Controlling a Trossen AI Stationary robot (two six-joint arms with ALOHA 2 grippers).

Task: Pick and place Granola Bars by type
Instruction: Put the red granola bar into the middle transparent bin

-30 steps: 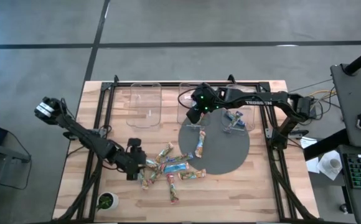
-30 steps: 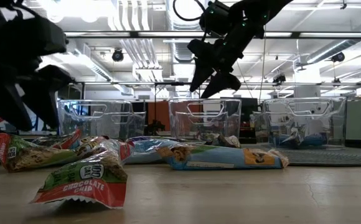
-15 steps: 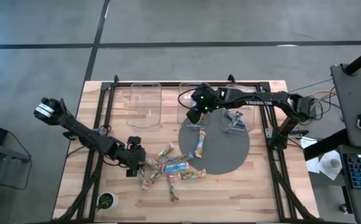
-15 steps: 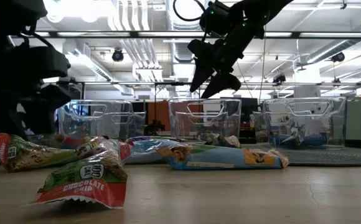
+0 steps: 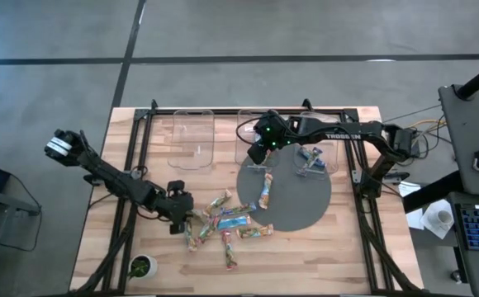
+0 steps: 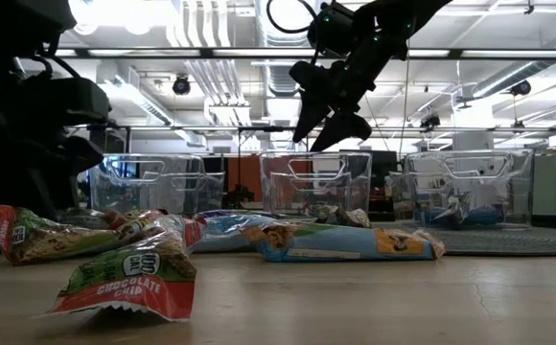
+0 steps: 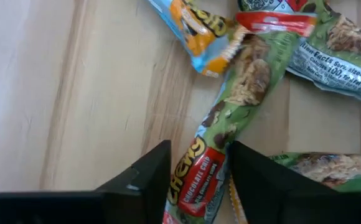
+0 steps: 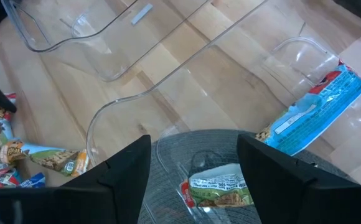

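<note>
Several foil-wrapped granola bars [image 5: 223,224], blue, green and red, lie in a loose pile on the wooden table near its near edge. My left gripper [image 5: 184,219] is low at the pile's left end and open. In the left wrist view its fingers [image 7: 152,171] stand on either side of a green bar's red end [image 7: 196,183], which lies flat on the wood. My right gripper [image 5: 260,152] hangs open and empty above the middle clear bin [image 5: 254,132]. That bin holds a green bar [image 8: 221,186], and the right bin holds blue bars [image 8: 311,115]. My left gripper comes from above, its fingers along the two long sides of the green bar's red end [image 7: 196,183]. I cannot tell whether they touch the wrapper. The bar lies flat on the table.
Three clear bins stand in a row by the far edge, the left one [image 5: 194,136] with nothing showing in it. A grey round mat [image 5: 297,202] carries one bar [image 5: 266,191]. A small green thing [image 5: 143,266] sits near the left near corner. Black frame rails run along both sides.
My left gripper has come down toward the left end of the pile and edged slightly toward the table's right. The bars have stayed where they were.
</note>
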